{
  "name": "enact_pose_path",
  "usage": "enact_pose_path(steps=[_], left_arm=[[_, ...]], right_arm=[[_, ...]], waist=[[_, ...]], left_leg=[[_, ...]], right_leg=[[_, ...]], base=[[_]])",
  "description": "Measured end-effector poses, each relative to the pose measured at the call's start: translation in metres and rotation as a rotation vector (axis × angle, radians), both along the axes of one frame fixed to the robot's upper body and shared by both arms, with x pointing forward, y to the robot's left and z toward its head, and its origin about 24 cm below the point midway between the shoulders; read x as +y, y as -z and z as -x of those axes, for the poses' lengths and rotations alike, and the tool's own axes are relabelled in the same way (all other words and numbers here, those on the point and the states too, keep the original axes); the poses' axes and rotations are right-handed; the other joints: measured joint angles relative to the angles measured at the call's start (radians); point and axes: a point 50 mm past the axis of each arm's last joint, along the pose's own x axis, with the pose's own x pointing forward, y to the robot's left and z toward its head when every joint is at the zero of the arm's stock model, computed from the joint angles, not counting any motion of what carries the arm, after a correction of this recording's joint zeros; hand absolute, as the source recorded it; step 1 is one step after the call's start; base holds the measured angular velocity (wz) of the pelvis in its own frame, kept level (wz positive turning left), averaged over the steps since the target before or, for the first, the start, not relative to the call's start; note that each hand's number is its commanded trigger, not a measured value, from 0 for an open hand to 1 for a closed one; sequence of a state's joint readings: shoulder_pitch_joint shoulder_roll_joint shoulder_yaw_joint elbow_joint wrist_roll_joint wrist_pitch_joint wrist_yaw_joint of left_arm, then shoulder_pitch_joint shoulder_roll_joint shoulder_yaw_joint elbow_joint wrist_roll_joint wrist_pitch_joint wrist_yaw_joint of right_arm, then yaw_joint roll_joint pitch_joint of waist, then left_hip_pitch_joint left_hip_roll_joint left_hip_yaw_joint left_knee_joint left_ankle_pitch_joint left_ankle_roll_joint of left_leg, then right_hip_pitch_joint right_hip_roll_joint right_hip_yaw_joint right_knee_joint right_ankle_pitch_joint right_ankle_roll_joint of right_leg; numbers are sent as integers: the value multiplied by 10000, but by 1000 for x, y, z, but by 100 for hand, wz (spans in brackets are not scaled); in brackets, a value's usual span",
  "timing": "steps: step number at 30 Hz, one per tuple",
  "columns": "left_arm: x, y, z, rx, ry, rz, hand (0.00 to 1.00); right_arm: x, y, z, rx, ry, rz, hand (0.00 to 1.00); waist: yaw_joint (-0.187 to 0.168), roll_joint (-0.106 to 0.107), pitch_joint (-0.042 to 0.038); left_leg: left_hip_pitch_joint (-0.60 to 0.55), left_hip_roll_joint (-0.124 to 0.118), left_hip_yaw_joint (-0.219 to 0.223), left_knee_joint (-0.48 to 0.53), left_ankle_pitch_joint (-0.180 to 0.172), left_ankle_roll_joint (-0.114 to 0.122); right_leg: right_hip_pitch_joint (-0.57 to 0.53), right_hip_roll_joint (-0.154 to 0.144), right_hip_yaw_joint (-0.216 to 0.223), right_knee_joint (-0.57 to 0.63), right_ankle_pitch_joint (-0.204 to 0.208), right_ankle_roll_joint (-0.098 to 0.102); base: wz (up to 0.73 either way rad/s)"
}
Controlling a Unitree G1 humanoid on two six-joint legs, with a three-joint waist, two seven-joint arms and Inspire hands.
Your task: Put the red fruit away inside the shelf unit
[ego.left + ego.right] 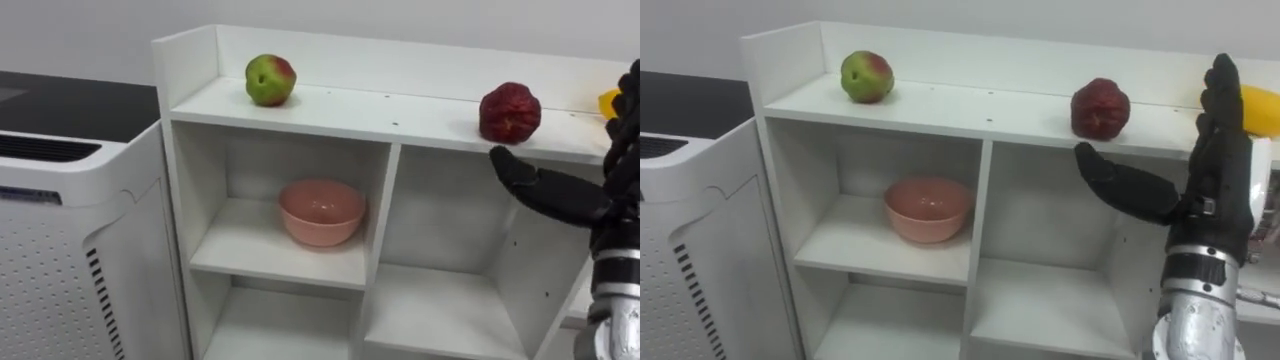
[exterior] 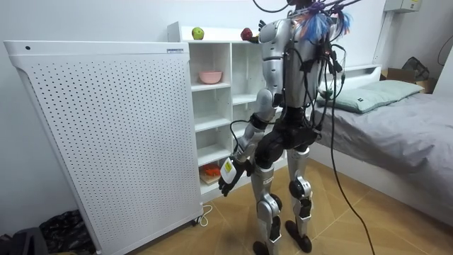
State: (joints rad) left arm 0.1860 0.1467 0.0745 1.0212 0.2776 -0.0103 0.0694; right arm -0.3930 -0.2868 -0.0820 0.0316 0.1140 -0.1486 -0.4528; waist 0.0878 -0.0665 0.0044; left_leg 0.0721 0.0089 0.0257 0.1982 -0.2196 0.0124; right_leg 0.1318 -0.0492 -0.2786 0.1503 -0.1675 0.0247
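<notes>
On top of the white closet (image 1: 400, 118) a green-and-red apple (image 1: 270, 79) rests at the left and a dark red fruit (image 1: 509, 112) at the right. A yellow fruit (image 1: 1262, 108) lies at the far right, partly behind my right hand (image 1: 1220, 185). That hand is raised in front of the top board, open, its fingers straight up and its thumb pointing left just below the red fruit; it holds nothing. My left hand (image 2: 228, 177) hangs low by my thigh, near the closet's lower shelves.
A pink bowl (image 1: 321, 211) stands in the upper left compartment; the compartment beside it is bare. A tall white perforated unit (image 2: 106, 127) stands against the closet's left side. A bed (image 2: 396, 106) lies to my right. Something orange (image 2: 210, 170) sits on a low shelf.
</notes>
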Motion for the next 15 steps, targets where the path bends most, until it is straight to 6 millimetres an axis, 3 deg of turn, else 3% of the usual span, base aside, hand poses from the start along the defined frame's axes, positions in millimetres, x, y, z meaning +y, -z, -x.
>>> enact_pose_path(steps=[6,15], left_arm=[[1,0,5,151,-57,-33,0],[4,0,9,264,-31,25,0]], right_arm=[[1,-9,-11,-110,-446,-595,0],[-14,-14,-23,221,-597,-911,0]], waist=[[178,5,20],[261,-96,82]], left_leg=[[52,-16,-15,7,5,8],[12,-13,-89,38,4,8]], right_leg=[[55,-9,5,2,0,0],[58,-10,4,4,0,0]], base=[[1],[1]])
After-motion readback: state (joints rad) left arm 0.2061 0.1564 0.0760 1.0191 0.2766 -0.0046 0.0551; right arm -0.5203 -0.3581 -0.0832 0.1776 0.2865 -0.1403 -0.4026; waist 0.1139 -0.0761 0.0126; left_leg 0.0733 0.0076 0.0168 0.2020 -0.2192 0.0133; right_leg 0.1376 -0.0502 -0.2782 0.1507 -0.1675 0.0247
